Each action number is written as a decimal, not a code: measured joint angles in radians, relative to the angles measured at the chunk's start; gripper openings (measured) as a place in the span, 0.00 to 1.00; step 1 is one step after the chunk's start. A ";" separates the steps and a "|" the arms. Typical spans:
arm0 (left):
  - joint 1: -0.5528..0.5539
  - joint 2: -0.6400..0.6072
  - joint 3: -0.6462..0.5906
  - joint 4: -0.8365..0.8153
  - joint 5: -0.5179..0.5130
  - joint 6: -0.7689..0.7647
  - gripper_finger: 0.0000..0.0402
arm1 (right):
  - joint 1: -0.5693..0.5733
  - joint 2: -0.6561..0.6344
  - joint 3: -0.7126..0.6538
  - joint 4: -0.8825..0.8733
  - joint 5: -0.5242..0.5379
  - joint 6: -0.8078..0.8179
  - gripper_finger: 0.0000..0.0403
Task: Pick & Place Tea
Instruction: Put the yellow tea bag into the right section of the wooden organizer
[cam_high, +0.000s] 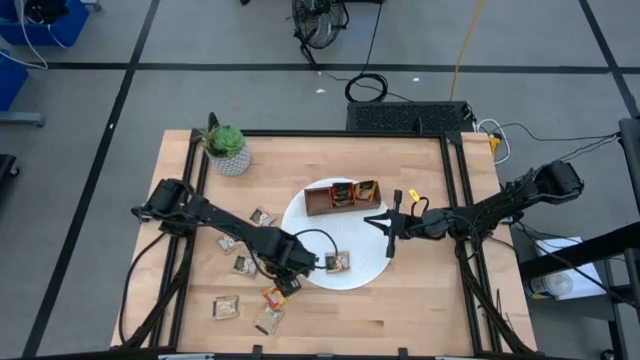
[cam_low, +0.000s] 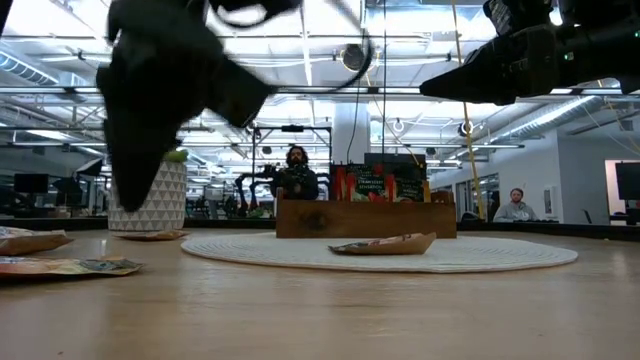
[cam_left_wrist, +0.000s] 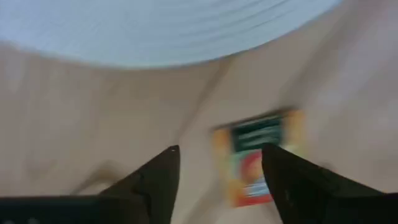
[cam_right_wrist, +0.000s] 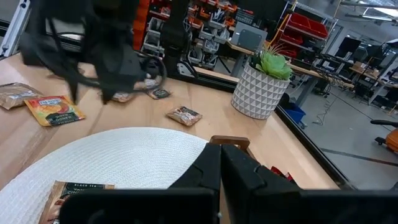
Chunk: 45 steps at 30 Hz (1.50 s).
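Small flat tea sachets lie scattered. Two stand in the brown wooden tray (cam_high: 340, 196), one lies flat on the white plate (cam_high: 337, 262) (cam_low: 385, 245) (cam_right_wrist: 68, 194), and several lie on the table left of the plate (cam_high: 243, 265). My left gripper (cam_high: 290, 275) (cam_left_wrist: 217, 174) is open and hovers just above an orange-yellow sachet (cam_left_wrist: 256, 158) (cam_high: 275, 295) by the plate's near-left rim, without touching it. My right gripper (cam_high: 385, 228) (cam_right_wrist: 221, 177) is shut and empty, above the plate's right part near the tray.
The round white plate (cam_high: 300, 215) sits mid-table with the tray on its far part. A potted plant in a white patterned pot (cam_high: 228, 150) (cam_right_wrist: 261, 87) stands at the far left. Black rails (cam_high: 455, 200) run along the table's sides. People sit in the room behind (cam_low: 296, 170).
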<state>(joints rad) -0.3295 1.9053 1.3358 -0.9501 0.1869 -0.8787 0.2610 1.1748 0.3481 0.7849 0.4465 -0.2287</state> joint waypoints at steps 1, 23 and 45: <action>-0.013 0.000 0.022 0.000 0.002 -0.005 0.58 | 0.000 0.000 0.000 0.000 0.000 0.000 0.00; -0.190 0.216 0.253 -0.209 -0.058 -0.285 0.48 | 0.003 0.000 0.000 -0.011 -0.002 0.034 0.00; -0.178 0.196 0.011 0.030 0.001 -0.339 0.54 | 0.003 0.000 -0.001 -0.016 -0.002 0.034 0.00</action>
<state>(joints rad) -0.5071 2.1010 1.3471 -0.9196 0.1884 -1.2172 0.2638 1.1744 0.3473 0.7690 0.4442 -0.1951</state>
